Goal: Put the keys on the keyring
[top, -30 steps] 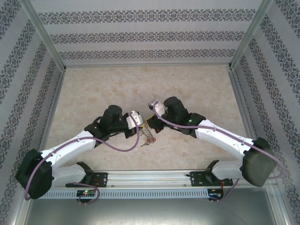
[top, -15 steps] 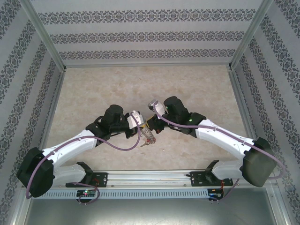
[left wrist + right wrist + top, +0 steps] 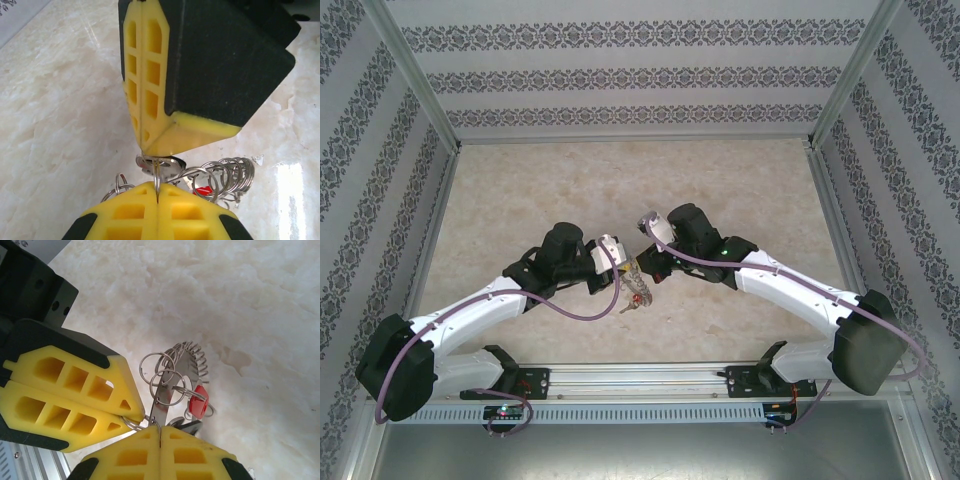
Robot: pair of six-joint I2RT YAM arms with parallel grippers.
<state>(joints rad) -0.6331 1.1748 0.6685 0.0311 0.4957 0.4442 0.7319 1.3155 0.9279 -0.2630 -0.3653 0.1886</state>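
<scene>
Left tool point(image 3: 157, 194): clamped shut on keyring point(image 3: 166, 392) edge
Right tool point(image 3: 160, 434): pinched shut on same keyring, tips nearly touching left tool
Keyring: held up over tabletop point(image 3: 250, 300) middle
Red key point(image 3: 199, 404): seen among the wire loops

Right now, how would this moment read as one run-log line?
left gripper: shut on loop-fringed flat silvery metal keyring | right gripper: shut on same keyring | small red-headed key: on its fringe

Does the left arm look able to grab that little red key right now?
Probably not. The left gripper is shut on the keyring, tip to tip with the right gripper, also shut there. The red key sits close by among the wire loops, but the left would have to let go first.
</scene>
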